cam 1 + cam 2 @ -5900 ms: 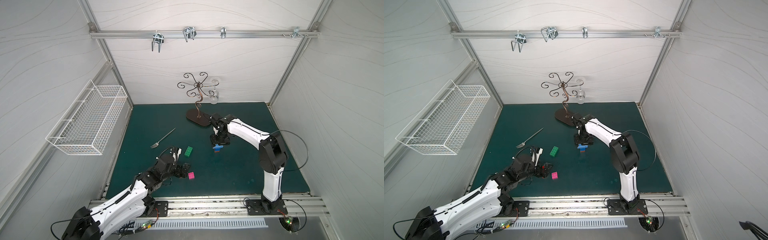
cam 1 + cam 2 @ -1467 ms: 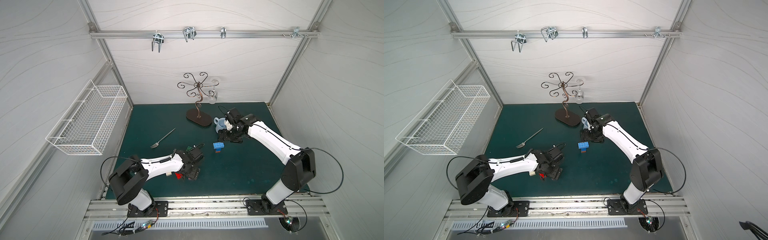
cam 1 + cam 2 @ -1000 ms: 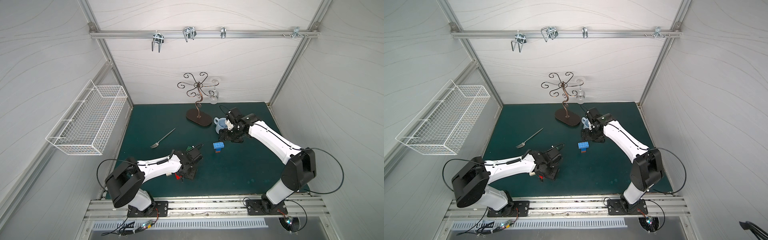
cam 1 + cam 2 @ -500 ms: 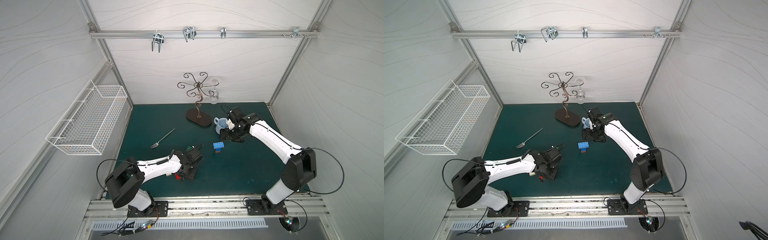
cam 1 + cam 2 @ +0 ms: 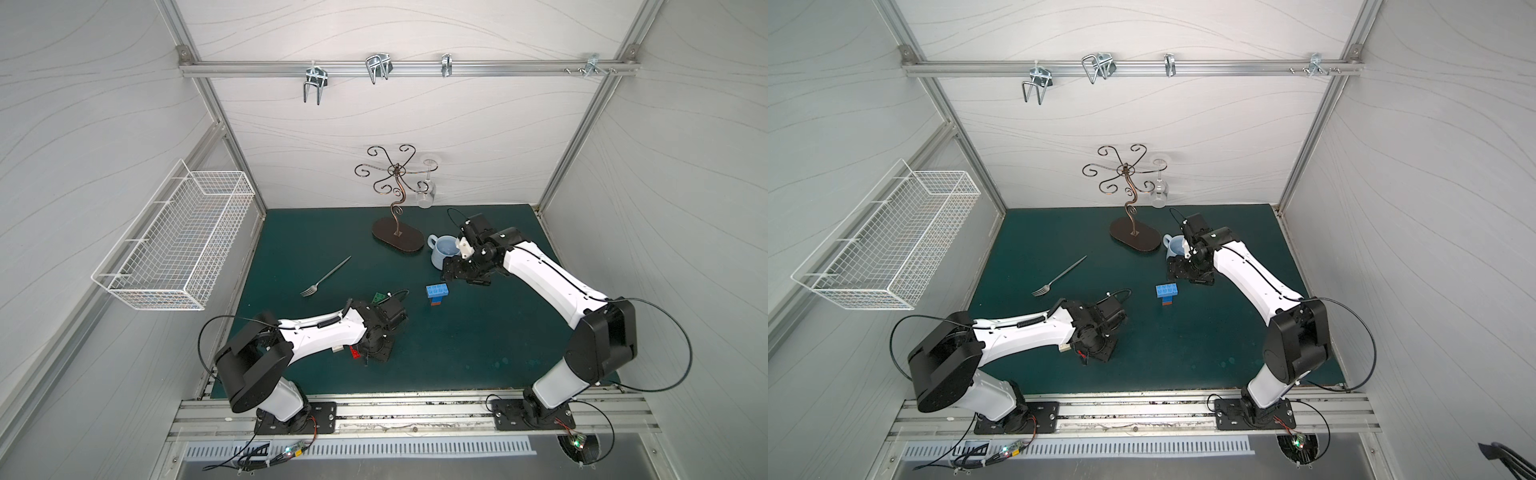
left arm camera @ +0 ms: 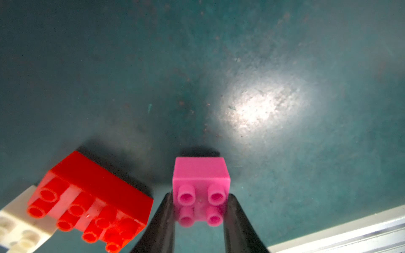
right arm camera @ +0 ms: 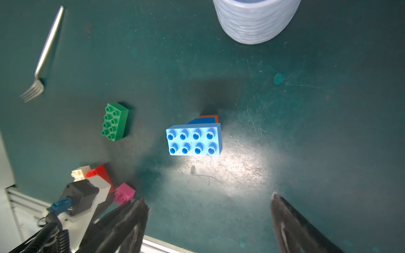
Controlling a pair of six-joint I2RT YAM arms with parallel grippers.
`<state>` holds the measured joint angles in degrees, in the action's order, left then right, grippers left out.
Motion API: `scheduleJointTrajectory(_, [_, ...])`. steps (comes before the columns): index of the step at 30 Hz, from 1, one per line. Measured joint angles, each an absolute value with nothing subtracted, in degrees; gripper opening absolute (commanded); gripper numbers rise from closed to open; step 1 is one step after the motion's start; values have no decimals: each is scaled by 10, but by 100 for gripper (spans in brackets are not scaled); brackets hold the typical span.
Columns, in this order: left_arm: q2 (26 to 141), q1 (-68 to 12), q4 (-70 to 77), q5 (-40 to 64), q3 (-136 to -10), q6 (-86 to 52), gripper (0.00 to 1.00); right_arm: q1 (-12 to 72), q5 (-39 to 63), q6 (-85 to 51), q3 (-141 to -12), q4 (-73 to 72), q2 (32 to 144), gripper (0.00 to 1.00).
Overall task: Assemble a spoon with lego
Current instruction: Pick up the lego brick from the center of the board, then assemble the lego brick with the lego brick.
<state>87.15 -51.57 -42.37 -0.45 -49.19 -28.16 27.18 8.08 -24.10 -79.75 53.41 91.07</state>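
- The green mat (image 5: 457, 353) served as the dial in a top view, with twelve at the back wall.
- The right gripper (image 7: 208, 197) hung with its jaws spread wide and nothing between them, at about one o'clock from the spoon and just beside the mug (image 5: 442, 251).
- The left gripper (image 6: 200, 197) was low at seven o'clock from the spoon, its two fingers pressed against opposite sides of the pink brick (image 6: 200, 173).
- The spoon (image 5: 437, 291) stood near the mat's centre and was only partly built: a light blue brick on top of blue and orange ones, held by neither gripper.
- The green brick (image 7: 115, 121) lay loose at nine o'clock from the spoon, with the fork (image 7: 47, 48) farther out the same way.
- The red brick (image 6: 98, 181) lay just beside the pinched one, close to a white brick (image 6: 17, 214). A finger swinging sideways on the lift would probably knock them.
- The pink brick looked gripped only near the fingertips, so it could twist or slip out in transit.
- Pressing it onto the narrow, unsupported stack would likely topple that stack unless the free gripper steadied it.
- Studs set slightly off line would keep the brick from seating.
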Motion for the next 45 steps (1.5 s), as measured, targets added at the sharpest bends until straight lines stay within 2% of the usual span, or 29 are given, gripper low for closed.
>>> scheduleJointTrajectory(6, [832, -516, -488, -36, -525, -241, 27, 215, 164, -260, -760, 495, 894, 89])
scheduleJointTrajectory(12, [792, -500, -547, -71, -619, -157, 25, 176, 225, -266, -728, 454, 872, 89])
scheduleJointTrajectory(21, [781, -435, -557, -34, -727, 31, 25, 98, 287, -277, -630, 378, 784, 89])
scheduleJointTrajectory(30, [868, -420, -561, 33, -803, 178, 23, 87, 347, -291, -544, 290, 782, 88])
scheduleJointTrajectory(45, [1030, -416, -590, 73, -933, 267, 20, 95, 412, -317, -472, 128, 868, 84])
